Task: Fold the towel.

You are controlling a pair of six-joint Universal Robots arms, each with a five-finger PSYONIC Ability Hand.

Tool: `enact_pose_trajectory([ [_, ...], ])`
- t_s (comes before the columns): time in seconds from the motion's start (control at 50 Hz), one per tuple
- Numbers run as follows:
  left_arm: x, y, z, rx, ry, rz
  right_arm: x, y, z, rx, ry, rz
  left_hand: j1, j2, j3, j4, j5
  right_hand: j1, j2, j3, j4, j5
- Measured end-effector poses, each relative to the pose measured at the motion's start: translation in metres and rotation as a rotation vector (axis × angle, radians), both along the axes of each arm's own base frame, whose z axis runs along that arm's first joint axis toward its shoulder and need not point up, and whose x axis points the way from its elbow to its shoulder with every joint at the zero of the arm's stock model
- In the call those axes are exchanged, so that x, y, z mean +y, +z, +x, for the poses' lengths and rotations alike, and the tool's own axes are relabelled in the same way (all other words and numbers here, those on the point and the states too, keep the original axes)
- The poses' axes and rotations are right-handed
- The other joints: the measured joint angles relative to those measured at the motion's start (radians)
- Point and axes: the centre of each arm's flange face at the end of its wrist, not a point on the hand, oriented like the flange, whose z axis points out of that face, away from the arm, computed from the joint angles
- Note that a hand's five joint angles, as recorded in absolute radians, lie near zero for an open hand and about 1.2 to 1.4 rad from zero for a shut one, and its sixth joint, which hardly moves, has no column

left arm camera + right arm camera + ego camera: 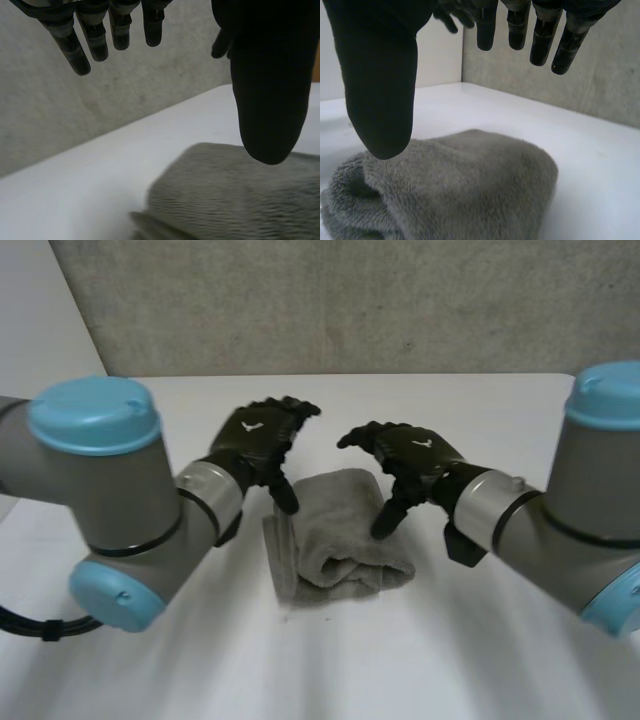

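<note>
Towel (340, 535): grey, folded bundle, below both thumbs.
Left robot hand (255, 440): fingers spread, empty.
Right robot hand (410, 455): fingers spread, empty.
Surface (480, 640): white.

Left hand (270, 75) hides towel (215, 200) edge

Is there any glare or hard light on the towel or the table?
Head view: no glare; table and towel evenly lit. Left wrist view: left hand nearly featureless black. Right wrist view: right hand likewise.
</note>
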Motion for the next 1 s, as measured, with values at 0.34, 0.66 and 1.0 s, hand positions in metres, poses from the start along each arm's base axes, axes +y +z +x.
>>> enact_pose_trajectory([
  [0.34, -0.005, -0.072, -0.033, -0.087, 0.008, 0.131, -0.043, -0.049, -0.004, 0.075, -0.008, 0.109, 0.003, 0.006, 0.003, 0.002, 0.0, 0.0, 0.0, 0.0, 0.0, 0.0],
  [0.66, 0.01, -0.099, 0.004, -0.332, 0.003, 0.116, -0.031, -0.086, 0.026, 0.27, 0.079, -0.006, 0.003, 0.007, 0.003, 0.002, -0.001, -0.014, 0.0, 0.0, 0.0, -0.004],
  [1.0, 0.012, -0.009, 0.008, -0.224, 0.025, -0.132, -0.032, -0.011, 0.02, 0.268, -0.039, -0.238, 0.0, 0.004, 0.0, 0.0, -0.003, -0.032, 0.0, 0.0, 0.0, -0.01],
])
